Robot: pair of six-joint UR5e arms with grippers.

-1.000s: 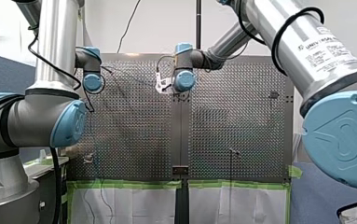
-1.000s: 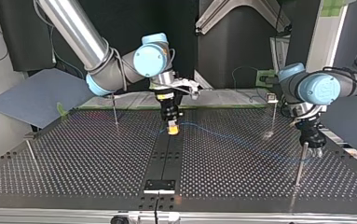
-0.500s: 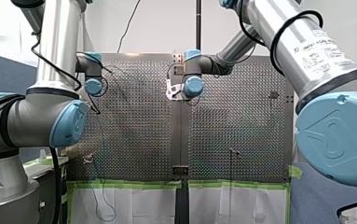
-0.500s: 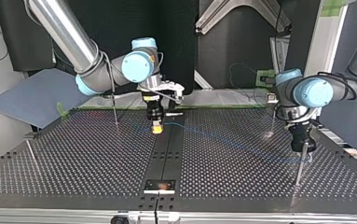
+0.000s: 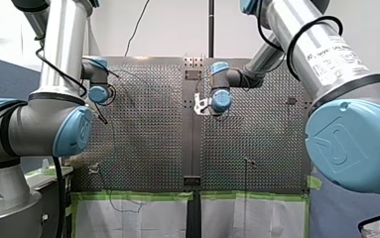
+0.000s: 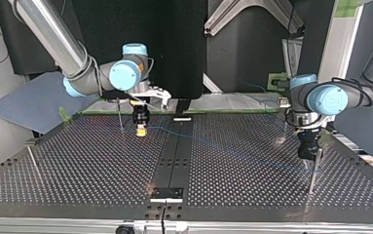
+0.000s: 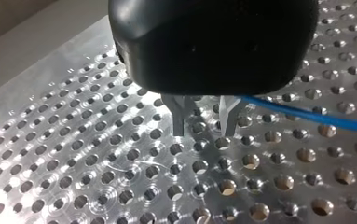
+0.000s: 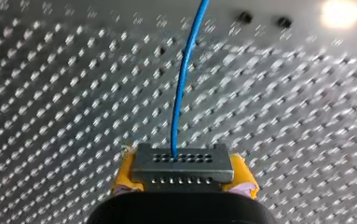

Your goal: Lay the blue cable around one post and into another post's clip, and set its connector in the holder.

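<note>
- Front view: 2 arms over 1 perforated metal counter (image 5: 148,148).
- Top view: 4 thin upright metal posts (image 6: 313,170).
- Left wrist view: left gripper (image 7: 204,133), 2 fingers spread, with 1 thin blue cable (image 7: 316,116) beside them.
- Right wrist view: right gripper (image 8: 183,179), fingers pinching 1 grey perforated metal connector (image 8: 181,161).
- Step, judged: routing the cable. Next: seat the connector in its holder.

1. My left arm (image 5: 61,59): silver tubes, grey joints, light-blue round caps (image 5: 73,131), a black cable (image 5: 53,69) alongside.
2. My right arm (image 5: 321,54): same silver, grey and blue; a black loop (image 5: 296,39) of wire round it; a white label (image 5: 346,52) with dark print.
3. Left gripper (image 7: 203,133): rounded black body, two slim metal fingers (image 7: 179,116).
4. Right gripper (image 8: 184,179): black body, yellow pads (image 8: 125,179).
</note>
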